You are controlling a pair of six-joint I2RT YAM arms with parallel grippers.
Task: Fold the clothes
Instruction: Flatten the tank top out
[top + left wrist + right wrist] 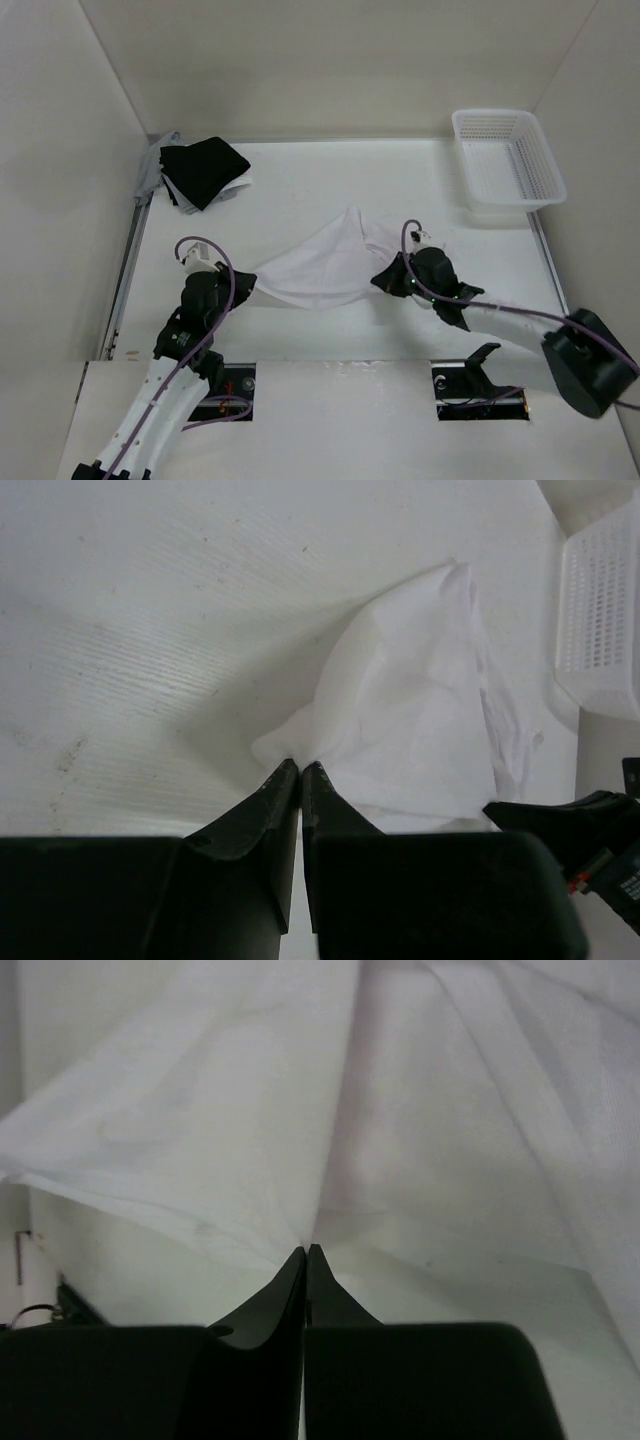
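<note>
The clothes [325, 265] are one thin white garment, stretched between my two grippers over the middle of the table and rising to a peak at the back. My left gripper [246, 284] is shut on its left corner; in the left wrist view the fingertips [300, 767] pinch the clothes [410, 720] at their edge. My right gripper [385, 279] is shut on the garment's right side. In the right wrist view its tips [307, 1250] meet in a fold of the clothes [250, 1110], which cover the upper part of that view.
A black garment [203, 168] lies folded on a grey cloth [153, 170] at the table's [300, 190] back left corner. A white plastic basket [508, 158] stands at the back right. White walls enclose the table on three sides.
</note>
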